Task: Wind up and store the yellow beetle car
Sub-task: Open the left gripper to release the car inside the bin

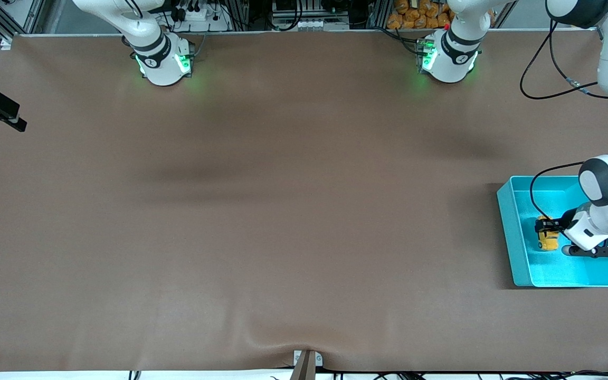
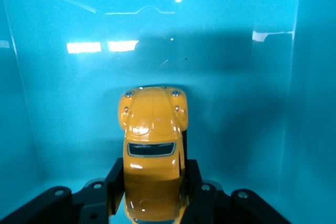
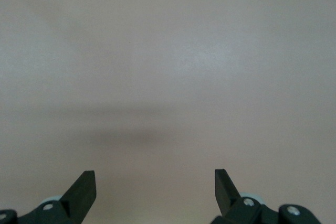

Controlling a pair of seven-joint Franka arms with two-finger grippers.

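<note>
The yellow beetle car (image 2: 152,156), small, light, glossy and likely slippery, is gripped by its flanks in the left pincer (image 2: 153,190) inside the turquoise bin (image 1: 510,232). The right pincer (image 3: 155,190) is held released over the desk (image 1: 283,211), waiting.

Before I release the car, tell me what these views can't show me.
- Car: wheels hidden under its body in the left wrist view, so contact with the bin floor is unclear; in the front view the left gripper covers part of it.
- Right gripper: cut off by the front view's edge; its wrist view shows open fingers over bare table only.
</note>
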